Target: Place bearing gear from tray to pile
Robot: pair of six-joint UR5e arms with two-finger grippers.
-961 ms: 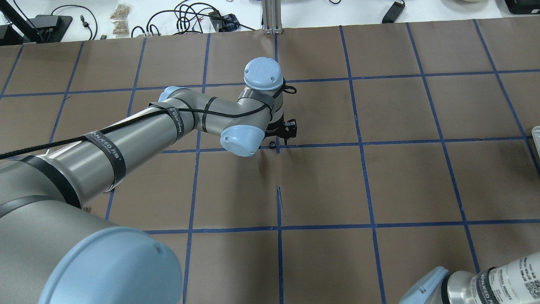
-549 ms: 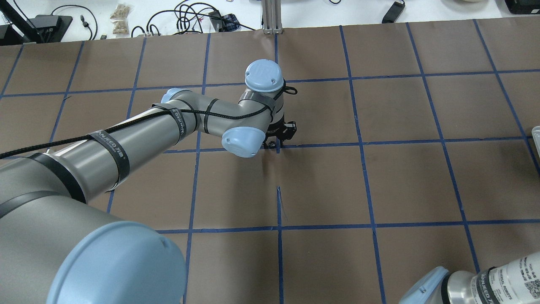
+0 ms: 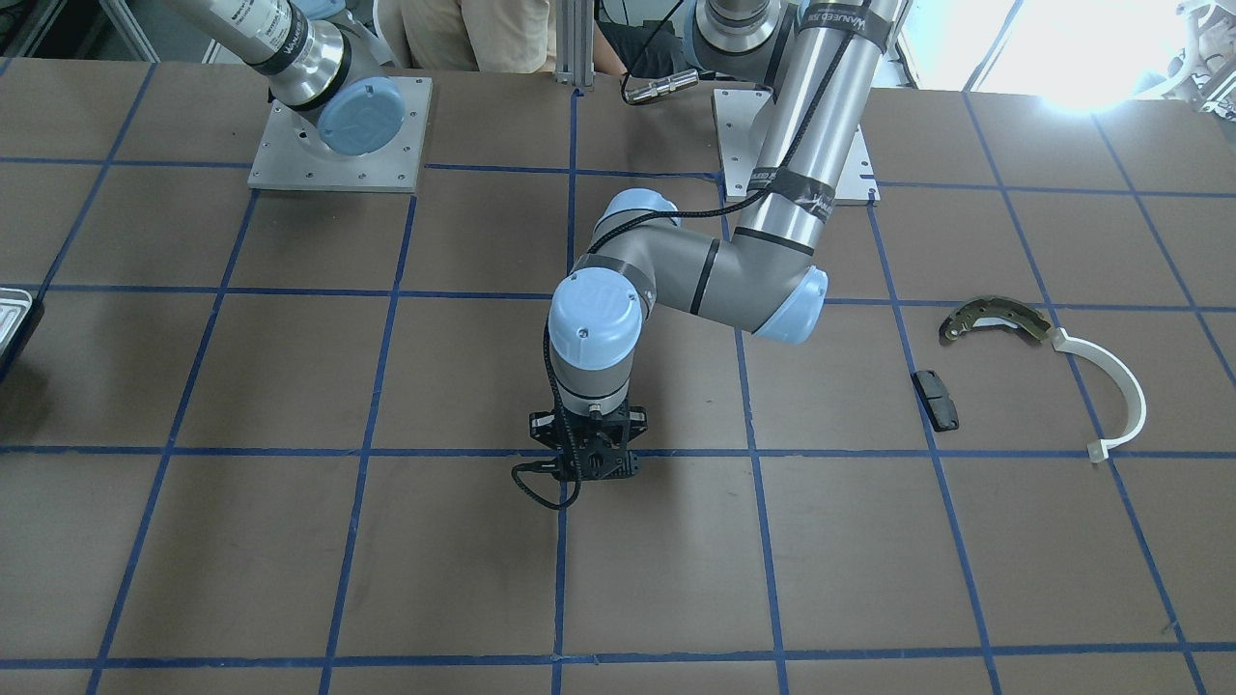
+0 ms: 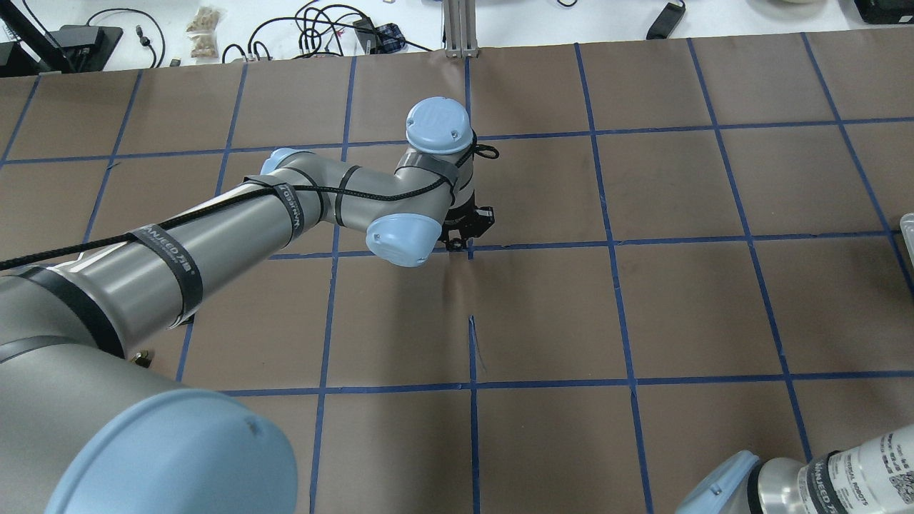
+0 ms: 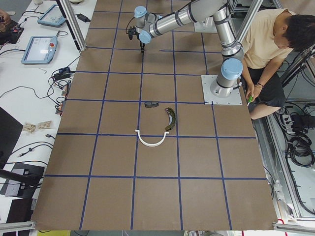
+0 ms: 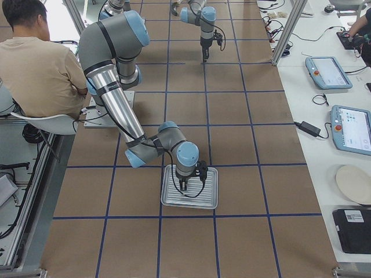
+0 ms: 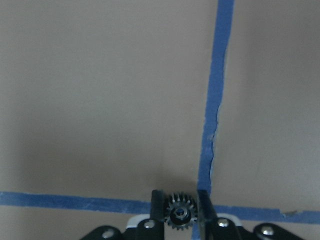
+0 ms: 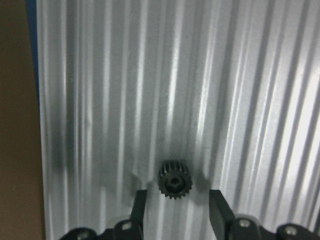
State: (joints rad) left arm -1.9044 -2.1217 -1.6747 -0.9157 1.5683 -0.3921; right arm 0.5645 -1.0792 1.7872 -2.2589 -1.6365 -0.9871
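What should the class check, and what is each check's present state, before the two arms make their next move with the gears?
1. Left pincer shut on the first gear: ok.
2. First gear lifted off the table: cannot tell.
3. First gear with the brake shoe, white arc and black pad: not ok; they lie well off toward the robot's left.
4. Right pincer open astride the tray gear: ok.
5. Tray gear flat on the tray: ok.

Brown table [image 4: 543, 314] crossed by a blue tape grid [image 7: 220, 75], silvery ridged tray [image 8: 200, 75], dark grey gear [image 7: 180, 214], black pad [image 3: 936, 400].
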